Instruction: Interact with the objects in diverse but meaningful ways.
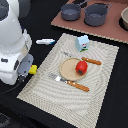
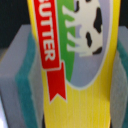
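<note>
Wrist view is filled by the yellow butter box (image 2: 85, 70), red BUTTER banner and a cow picture on its face, grey pads (image 2: 17, 75) with teal edging flanking it on both sides, so the gripper (image 1: 30, 70) looks clamped on the box. In the exterior view the white arm (image 1: 12, 40) sits at the exterior view's left, nearest the camera, with a small bit of the yellow box (image 1: 33, 69) poking out at its lower end, just off the left edge of the beige placemat (image 1: 45, 95). On the mat, a round tan plate (image 1: 70, 70) holds the red tomato (image 1: 81, 67), which sits on the plate's right part. Orange-handled fork (image 1: 72, 83) lies along the near side of the plate, orange-handled knife (image 1: 85, 59) along the far side, both touching or just beside the rim, can't tell which. Farther back, the milk carton (image 1: 82, 43) stands upright near the mat's far edge. The white-and-blue fish piece (image 1: 45, 41) lies flat on the black table, just off the mat's far left corner. Farthest, two grey pots (image 1: 85, 12) sit on a brown board (image 1: 107, 31), a third dish partly cut off at the right edge.
</note>
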